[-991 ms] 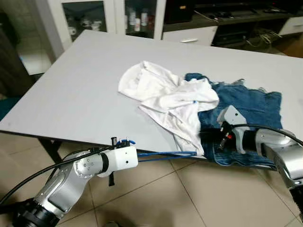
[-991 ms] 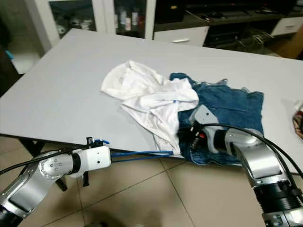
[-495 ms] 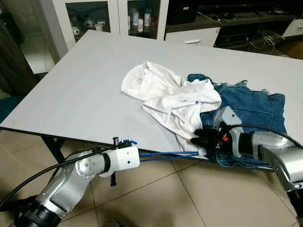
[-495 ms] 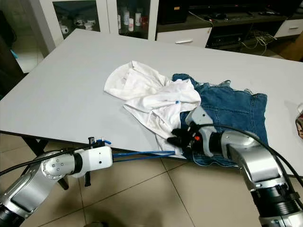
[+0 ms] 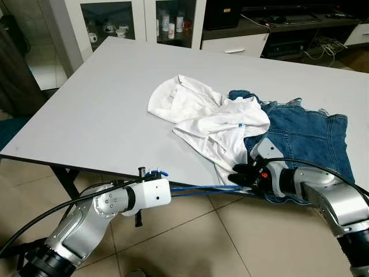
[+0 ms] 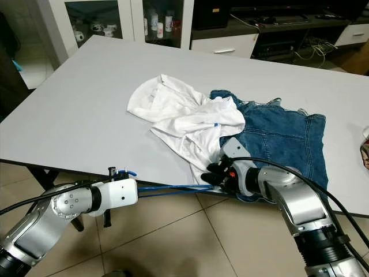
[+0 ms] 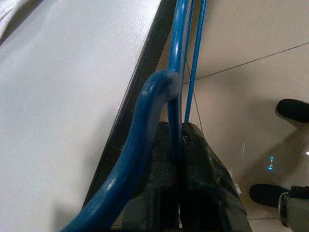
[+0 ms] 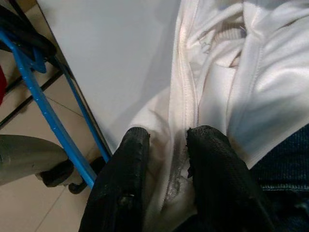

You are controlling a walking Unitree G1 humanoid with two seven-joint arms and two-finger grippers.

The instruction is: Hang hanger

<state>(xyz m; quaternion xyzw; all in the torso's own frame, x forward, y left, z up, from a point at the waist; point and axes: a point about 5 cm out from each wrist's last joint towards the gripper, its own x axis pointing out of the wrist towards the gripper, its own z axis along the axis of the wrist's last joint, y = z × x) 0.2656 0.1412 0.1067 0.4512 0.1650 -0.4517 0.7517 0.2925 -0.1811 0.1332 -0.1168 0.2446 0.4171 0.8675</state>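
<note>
A thin blue wire hanger (image 5: 202, 188) sticks out level just below the table's front edge, and my left gripper (image 7: 179, 133) is shut on it near its hook. A crumpled white shirt (image 5: 207, 121) lies mid-table, partly over a blue denim garment (image 5: 305, 135). My right gripper (image 5: 237, 173) is at the shirt's lowest hem on the front edge, close to the hanger's far tip. In the right wrist view its fingers (image 8: 135, 150) are apart, with the white hem (image 8: 186, 111) lying between them.
The grey table (image 5: 104, 109) has bare surface to the left of the clothes. Glass-fronted cabinets (image 5: 115, 23) and a dark shelf unit stand behind it. Beige floor tiles (image 5: 184, 242) lie under both arms. Dark shoe-like shapes (image 7: 294, 108) rest on the floor.
My right gripper has slid left off the denim to the white shirt's hem at the table edge. The left arm and the hanger have stayed put. The camera shifted slightly.
</note>
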